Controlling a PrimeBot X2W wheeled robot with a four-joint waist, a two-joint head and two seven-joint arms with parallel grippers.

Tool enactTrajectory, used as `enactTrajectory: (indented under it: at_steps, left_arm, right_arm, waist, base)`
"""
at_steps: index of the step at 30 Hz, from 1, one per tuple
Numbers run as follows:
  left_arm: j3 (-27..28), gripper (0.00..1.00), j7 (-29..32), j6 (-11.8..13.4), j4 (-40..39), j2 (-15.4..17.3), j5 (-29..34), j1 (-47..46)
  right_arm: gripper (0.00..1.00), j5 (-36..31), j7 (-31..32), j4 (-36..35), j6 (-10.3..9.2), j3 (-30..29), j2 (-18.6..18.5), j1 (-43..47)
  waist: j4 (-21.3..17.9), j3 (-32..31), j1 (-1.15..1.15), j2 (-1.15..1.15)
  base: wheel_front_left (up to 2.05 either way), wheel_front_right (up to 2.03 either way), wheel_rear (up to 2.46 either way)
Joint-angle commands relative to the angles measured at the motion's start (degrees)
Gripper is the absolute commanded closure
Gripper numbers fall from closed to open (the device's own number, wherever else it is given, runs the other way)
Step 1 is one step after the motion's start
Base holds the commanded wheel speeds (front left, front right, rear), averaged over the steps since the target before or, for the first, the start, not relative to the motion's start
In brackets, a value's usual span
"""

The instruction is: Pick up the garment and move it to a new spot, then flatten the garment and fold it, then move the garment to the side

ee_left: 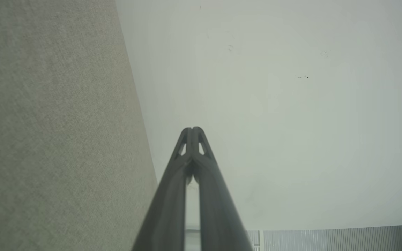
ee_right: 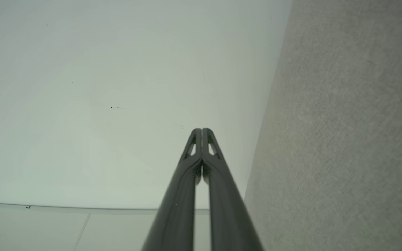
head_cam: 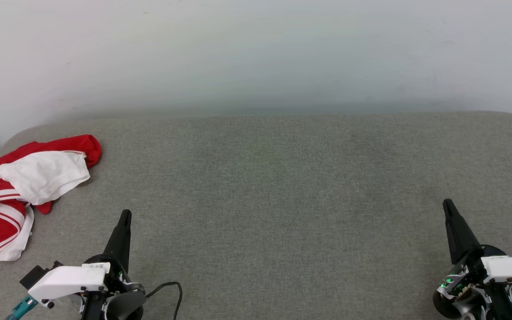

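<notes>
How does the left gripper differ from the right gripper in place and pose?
The left gripper is close to the crumpled garment; the right gripper is far across the grey surface from it. In the head view, the left gripper leans rightward and the right gripper leans leftward. Both are shut and hold nothing.

Soft, even bright light, faint shadows, head view sharp, wrist views slightly hazy, perhaps stretched at edges
</notes>
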Motion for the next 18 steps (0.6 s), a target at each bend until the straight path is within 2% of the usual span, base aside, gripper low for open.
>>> enactTrajectory:
  at_steps: [1,18]
  left_arm:
    - [0.2,1.0,0.2,-0.2,0.0,-0.1,0.2,-0.5]
    - [0.2,1.0,0.2,-0.2,0.0,-0.1,0.1,-0.5]
  right_arm:
    - [1.0,-0.3,0.1,0.0,-0.02,0.0,0.2,-0.7]
    - [1.0,-0.3,0.0,0.0,-0.02,0.0,0.2,-0.7]
  waist:
    - [0.0,0.0,0.0,0.0]
    - [0.0,0.0,0.0,0.0]
  base:
    - [0.0,0.0,0.0]
    - [0.0,0.0,0.0]
